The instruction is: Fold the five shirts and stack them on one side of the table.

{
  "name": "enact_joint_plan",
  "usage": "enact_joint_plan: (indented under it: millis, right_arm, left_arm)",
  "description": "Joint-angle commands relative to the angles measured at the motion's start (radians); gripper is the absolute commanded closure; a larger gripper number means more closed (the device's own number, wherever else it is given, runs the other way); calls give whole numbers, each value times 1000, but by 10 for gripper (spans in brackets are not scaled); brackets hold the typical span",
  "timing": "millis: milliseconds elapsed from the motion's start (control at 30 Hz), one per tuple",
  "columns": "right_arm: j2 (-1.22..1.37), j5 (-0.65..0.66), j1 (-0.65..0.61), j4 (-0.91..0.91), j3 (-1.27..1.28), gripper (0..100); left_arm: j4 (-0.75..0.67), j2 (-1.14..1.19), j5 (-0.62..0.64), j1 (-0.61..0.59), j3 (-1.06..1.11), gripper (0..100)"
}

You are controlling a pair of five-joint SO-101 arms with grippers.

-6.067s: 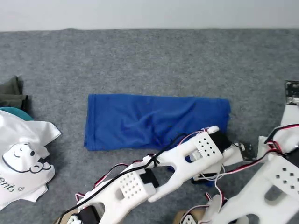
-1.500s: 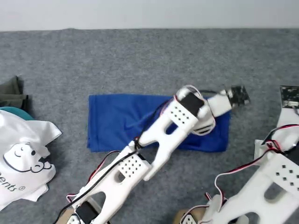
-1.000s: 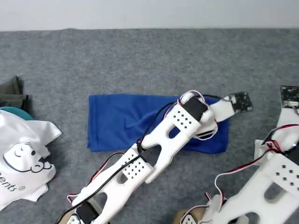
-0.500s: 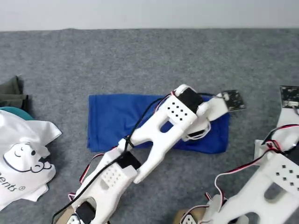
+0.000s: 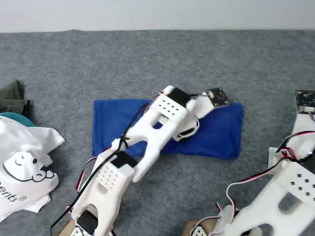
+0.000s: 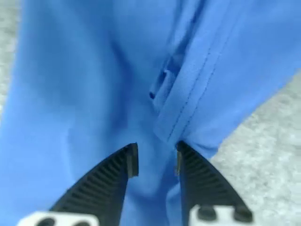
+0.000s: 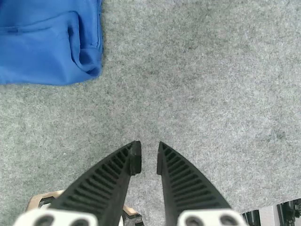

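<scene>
Blue shirt (image 5: 115, 128) lies flat as a long folded band mid-bench (image 5: 147, 59), its long side running along the bench, well apart from every edge. Your left arm (image 5: 147, 132) reaches out from the near edge across the band toward its right half.

The high view hides the tips under the arm. The left wrist view gives you them: left pincer (image 6: 155, 160) is partly open, tips right at the blue shirt (image 6: 94, 70), with a stitched hem fold running up from the gap. No cloth is actually pinched.

Your right arm (image 5: 280, 196) sits at the near right corner. In the right wrist view the right pincer (image 7: 147, 157) is open only a narrow slit, holding nothing, over bare grey bench (image 7: 211, 94). That view also catches one end of the blue shirt (image 7: 42, 47), a corner rolled under, apart from the tips.

The high view also shows the left edge of the bench. There a white shirt (image 5: 24, 167) with a bear print lies crumpled, overlapping a teal shirt (image 5: 15, 118). A dark olive shirt (image 5: 12, 98) lies just beyond, touching the teal one.
</scene>
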Motion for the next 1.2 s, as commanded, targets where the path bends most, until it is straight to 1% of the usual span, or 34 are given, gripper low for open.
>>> enact_joint_plan:
  millis: [0, 200, 300, 500, 633, 967, 1033, 1100, 1167]
  right_arm:
    - [-24, -3, 5, 35, -3, 929]
    - [-24, -2, 5, 35, -3, 929]
    - [-24, -2, 10, 35, -3, 929]
    - [-24, -2, 10, 36, -3, 929]
    - [-24, -2, 10, 36, -3, 929]
    - [-24, -2, 8, 36, -5, 929]
    - [-24, -5, 4, 36, -8, 929]
    - [-24, -9, -35, 36, -8, 928]
    - [-18, -11, -111, 36, 5, 929]
  left_arm:
    - [-35, -66, -11, -6, 5, 867]
    - [-37, 40, -11, -12, -2, 867]
    - [-2, 61, -11, -3, -4, 867]
    - [127, -6, -5, 35, -88, 867]
    - [203, -51, -3, 37, -162, 867]
    - [242, -81, -2, -12, -185, 867]
    - [242, -115, 20, -29, -183, 876]
    - [242, -170, 60, -48, -183, 901]
    - [244, -239, 114, -71, -174, 929]
